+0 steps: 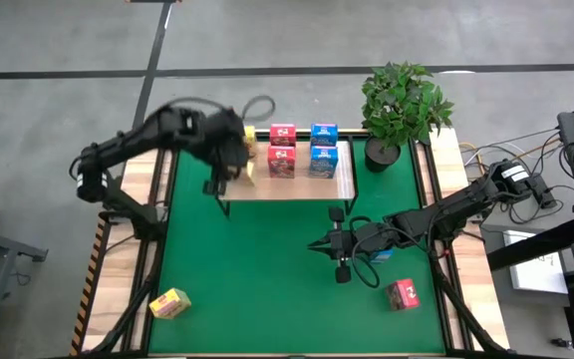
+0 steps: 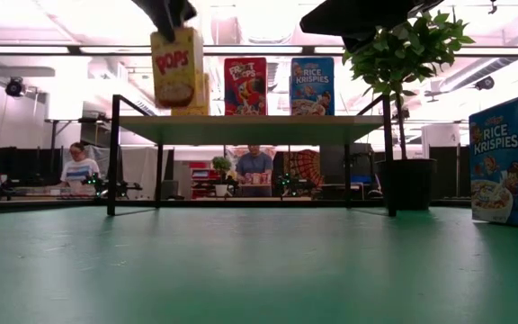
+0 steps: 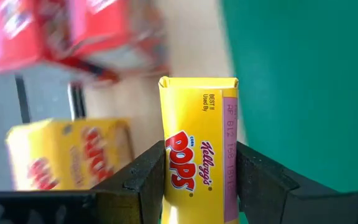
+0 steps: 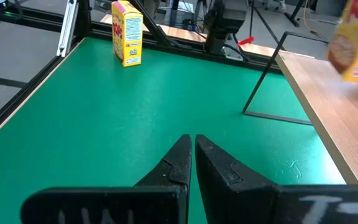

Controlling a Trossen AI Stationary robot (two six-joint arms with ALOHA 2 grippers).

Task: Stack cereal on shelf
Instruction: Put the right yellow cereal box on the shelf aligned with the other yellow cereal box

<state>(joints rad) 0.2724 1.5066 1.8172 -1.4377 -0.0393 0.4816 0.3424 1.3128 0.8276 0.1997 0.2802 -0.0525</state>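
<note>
A yellow cereal box [image 3: 199,149] is held upright over the shelf's [image 1: 297,186] left end.

The box is clamped between the jaws of the left end effector [image 1: 235,158], just above the board and beside another yellow box [image 3: 73,152]; the right end effector [image 4: 193,163], shut and empty, is parked over the mat.

Potted plant [image 1: 401,108] at the far right corner of the green mat [image 1: 267,269], just beside the board's end. Cables [image 1: 541,194] on the right table edge. Two seated persons [image 2: 254,167] in the background room.
</note>
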